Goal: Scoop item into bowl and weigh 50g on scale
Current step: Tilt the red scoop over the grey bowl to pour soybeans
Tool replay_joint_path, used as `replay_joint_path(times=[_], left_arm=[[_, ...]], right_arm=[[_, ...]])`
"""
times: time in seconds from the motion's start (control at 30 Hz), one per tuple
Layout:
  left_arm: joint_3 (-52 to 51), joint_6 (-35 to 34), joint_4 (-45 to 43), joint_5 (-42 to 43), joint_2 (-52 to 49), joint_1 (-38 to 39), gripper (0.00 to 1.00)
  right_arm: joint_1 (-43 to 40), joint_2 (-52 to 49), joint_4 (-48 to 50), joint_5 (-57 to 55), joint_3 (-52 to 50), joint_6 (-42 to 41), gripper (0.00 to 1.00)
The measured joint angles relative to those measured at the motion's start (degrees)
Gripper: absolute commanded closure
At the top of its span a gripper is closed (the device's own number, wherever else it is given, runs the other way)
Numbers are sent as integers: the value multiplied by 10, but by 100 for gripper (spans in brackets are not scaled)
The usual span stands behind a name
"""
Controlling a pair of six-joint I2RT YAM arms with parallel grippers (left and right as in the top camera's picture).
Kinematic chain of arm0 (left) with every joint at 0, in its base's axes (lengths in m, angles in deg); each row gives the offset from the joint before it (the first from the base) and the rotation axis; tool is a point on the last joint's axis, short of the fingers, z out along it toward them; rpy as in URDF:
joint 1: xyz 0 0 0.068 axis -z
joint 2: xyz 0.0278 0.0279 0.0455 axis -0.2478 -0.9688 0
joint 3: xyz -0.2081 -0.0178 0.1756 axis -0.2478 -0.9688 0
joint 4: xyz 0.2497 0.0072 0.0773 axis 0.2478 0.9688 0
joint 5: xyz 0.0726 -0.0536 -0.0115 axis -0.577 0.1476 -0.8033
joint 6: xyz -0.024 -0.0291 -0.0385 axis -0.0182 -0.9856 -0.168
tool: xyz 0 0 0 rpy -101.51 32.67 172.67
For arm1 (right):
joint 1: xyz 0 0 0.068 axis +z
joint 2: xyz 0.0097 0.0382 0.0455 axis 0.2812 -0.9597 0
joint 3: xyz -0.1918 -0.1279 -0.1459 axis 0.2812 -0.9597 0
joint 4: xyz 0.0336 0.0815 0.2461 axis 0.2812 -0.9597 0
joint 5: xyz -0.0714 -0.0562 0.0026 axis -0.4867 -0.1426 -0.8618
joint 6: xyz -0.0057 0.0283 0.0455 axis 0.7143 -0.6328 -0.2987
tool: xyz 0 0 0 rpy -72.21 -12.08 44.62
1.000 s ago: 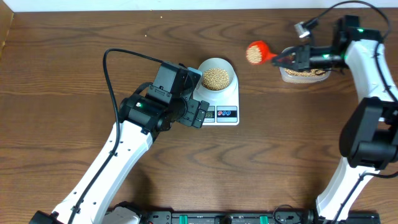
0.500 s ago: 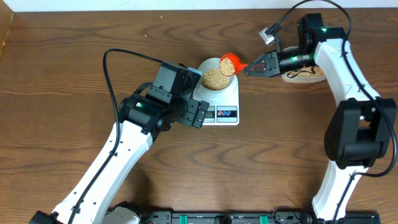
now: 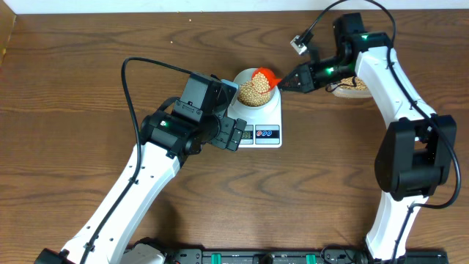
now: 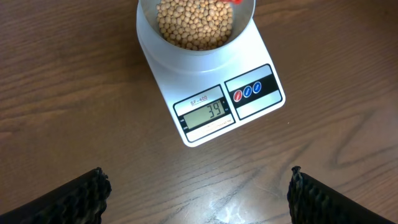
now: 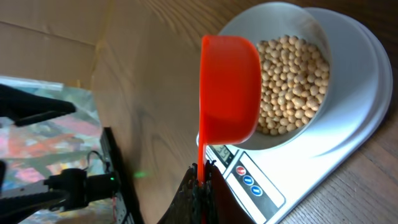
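Beads (image 4: 194,25) in bowl (image 4: 144,25), scale (image 4: 214,87) reading 39, right claw (image 5: 200,186) pinching scoop (image 5: 229,87), left claw (image 4: 199,190) agape

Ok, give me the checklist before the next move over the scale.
1. The small round pale bowl sits on the flat white rectangular scale: ok.
2. The grey display shows fifty: not ok, reads 39.
3. The right end effector shut on the red plastic scoop: ok.
4. Scoop over bowl: ok.
5. More tan round beads inside scoop: ok.
6. The left end effector open, apart from scale: ok.
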Motion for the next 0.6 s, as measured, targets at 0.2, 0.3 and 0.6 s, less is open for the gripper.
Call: replay_joint_path(times=[0.2, 0.3, 0.6], left_arm=[[0, 0, 0, 0, 0, 0, 7], [0, 0, 0, 0, 0, 0, 7], [0, 0, 0, 0, 0, 0, 6]], right_arm=[[19, 0, 0, -43, 9, -12, 99], [28, 0, 0, -68, 21, -19, 99], [61, 0, -1, -135, 44, -32, 99]])
